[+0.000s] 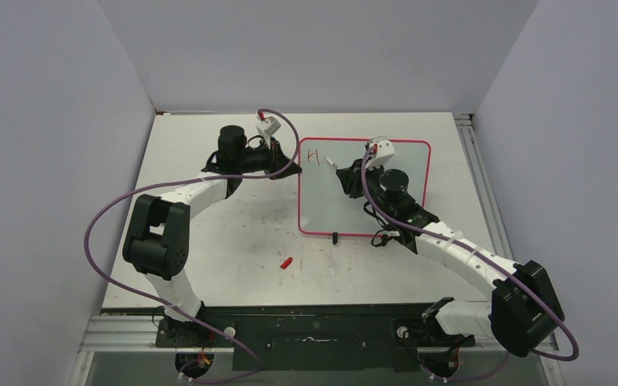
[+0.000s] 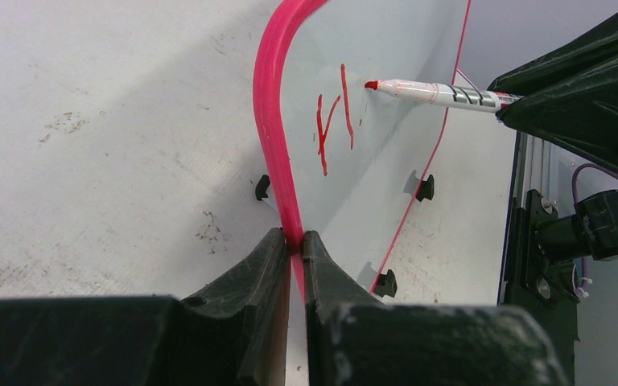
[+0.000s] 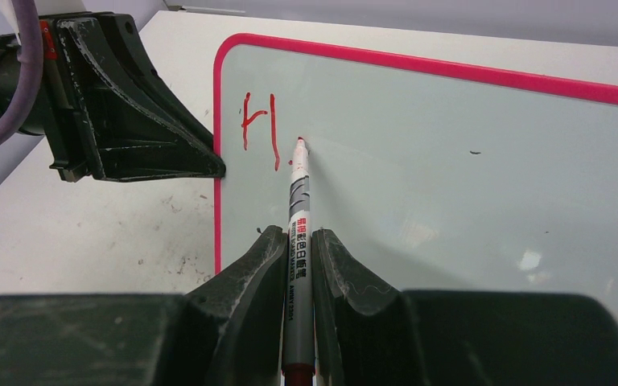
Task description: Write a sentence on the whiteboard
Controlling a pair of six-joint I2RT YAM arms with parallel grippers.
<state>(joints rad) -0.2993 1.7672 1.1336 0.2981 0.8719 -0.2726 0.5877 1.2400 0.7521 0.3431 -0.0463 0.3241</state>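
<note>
The whiteboard [image 1: 402, 173] stands propped up on the table with a pink-red rim. Only a red "H" [image 1: 314, 156] of the sentence shows, near its top left corner; it also shows in the left wrist view [image 2: 334, 121] and the right wrist view [image 3: 259, 129]. My left gripper [image 2: 295, 241] is shut on the board's left rim [image 2: 273, 121]. My right gripper [image 3: 296, 241] is shut on a grey marker [image 3: 298, 209] whose red tip [image 3: 300, 145] touches the board just right of the "H". The marker also shows in the left wrist view [image 2: 434, 92].
A red marker cap [image 1: 286, 262] lies on the scuffed white tabletop [image 1: 225, 233] below the board's left side. Black clip feet [image 2: 425, 187] sit under the board. A metal rail [image 1: 479, 177] runs along the table's right edge. Walls enclose three sides.
</note>
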